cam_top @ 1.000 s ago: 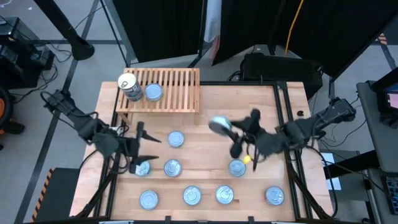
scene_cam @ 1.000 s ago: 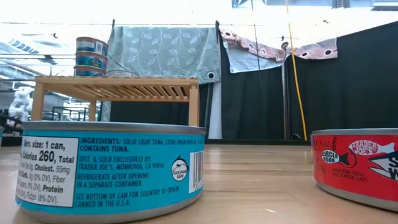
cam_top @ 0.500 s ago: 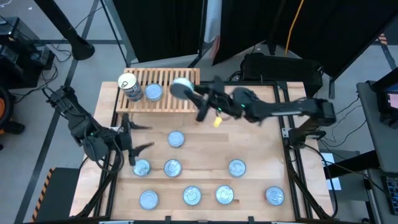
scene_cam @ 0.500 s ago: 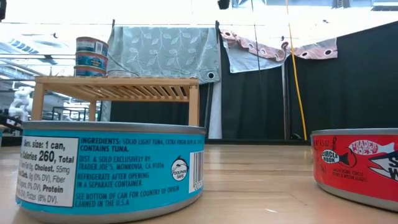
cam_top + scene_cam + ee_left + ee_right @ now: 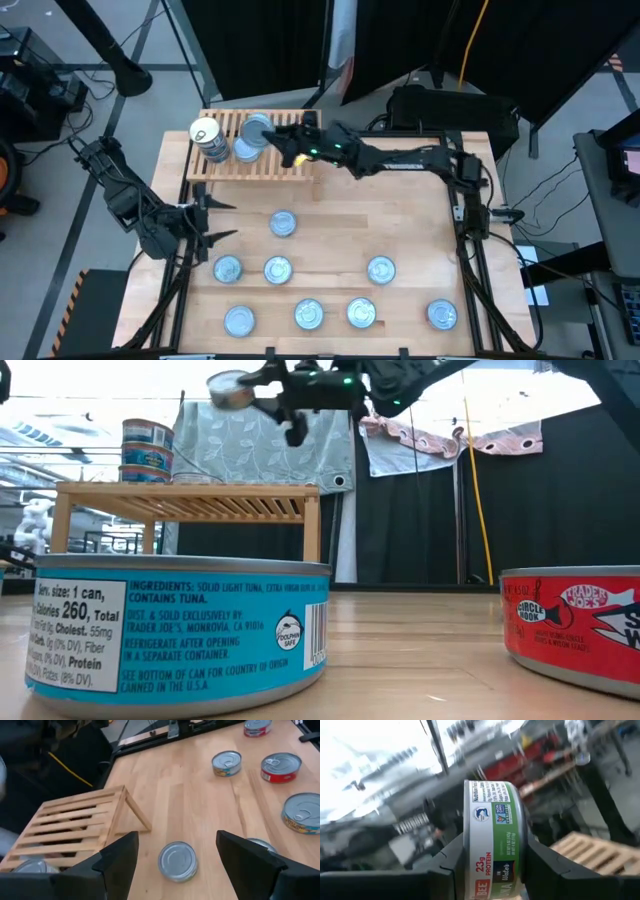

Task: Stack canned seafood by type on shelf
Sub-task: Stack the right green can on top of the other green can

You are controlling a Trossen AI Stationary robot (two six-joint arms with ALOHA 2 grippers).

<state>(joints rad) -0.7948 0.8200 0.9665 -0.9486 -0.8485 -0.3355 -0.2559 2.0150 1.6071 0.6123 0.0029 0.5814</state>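
Observation:
My right gripper (image 5: pixel 264 136) reaches over the wooden slat shelf (image 5: pixel 290 160) and is shut on a tin (image 5: pixel 256 129) with a white and green label (image 5: pixel 492 835). In the low view this tin (image 5: pixel 232 388) hangs well above the shelf (image 5: pixel 190 500). On the shelf's left end is a stack of tins (image 5: pixel 207 138) with a cream top, and a single tin (image 5: pixel 245 151) stands beside it. My left gripper (image 5: pixel 224 220) is open, high over the table's left side, with a silvery tin (image 5: pixel 177 861) ahead between its fingers. Several more tins lie on the table, such as one (image 5: pixel 283 223) in the middle.
Two rows of tins fill the table's front, from one at the left (image 5: pixel 239 320) to one at the right (image 5: pixel 441 314). A red-labelled tin (image 5: pixel 281 767) lies among them. Close to the low camera are a blue tin (image 5: pixel 180 635) and a red one (image 5: pixel 575 625).
My right arm has swung from the table's right middle up and left, carrying the tin over the shelf. My left gripper has drawn back a little from the front tins.

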